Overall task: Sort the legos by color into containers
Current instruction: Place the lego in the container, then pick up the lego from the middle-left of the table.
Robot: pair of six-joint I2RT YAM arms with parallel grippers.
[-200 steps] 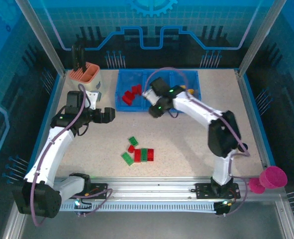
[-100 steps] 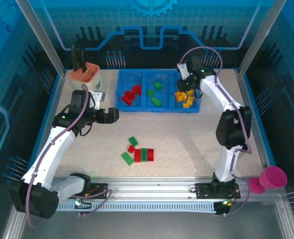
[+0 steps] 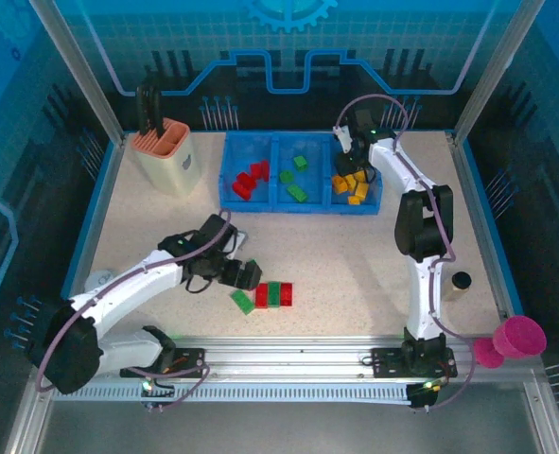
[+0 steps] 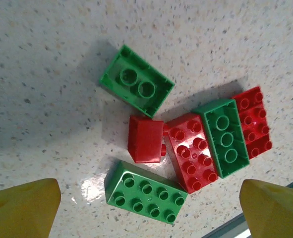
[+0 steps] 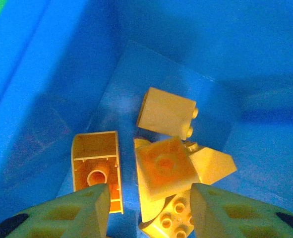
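Note:
Loose legos lie on the table: a green brick (image 3: 242, 301), a red one (image 3: 261, 295), another green (image 3: 273, 293) and a red (image 3: 286, 293). My left gripper (image 3: 249, 275) hovers over this pile's left end. In the left wrist view it (image 4: 148, 210) is open above a green eight-stud brick (image 4: 146, 192), with a small red brick (image 4: 146, 139) just beyond. The blue tray (image 3: 298, 209) holds red bricks (image 3: 249, 180), green bricks (image 3: 293, 184) and orange-yellow bricks (image 3: 352, 184) in separate compartments. My right gripper (image 3: 347, 161) (image 5: 150, 210) is open over the yellow bricks (image 5: 166, 166).
A cream holder with an orange top (image 3: 165, 151) stands at the back left beside the tray. A pink cup (image 3: 520, 336) sits off the table's front right corner. A small dark cylinder (image 3: 461, 282) stands near the right arm. Blue compartment walls (image 5: 47, 74) surround the right gripper.
My left arm swung from beside the cream holder down to the loose pile. My right gripper moved from the tray's middle to the right compartment and opened its jaws.

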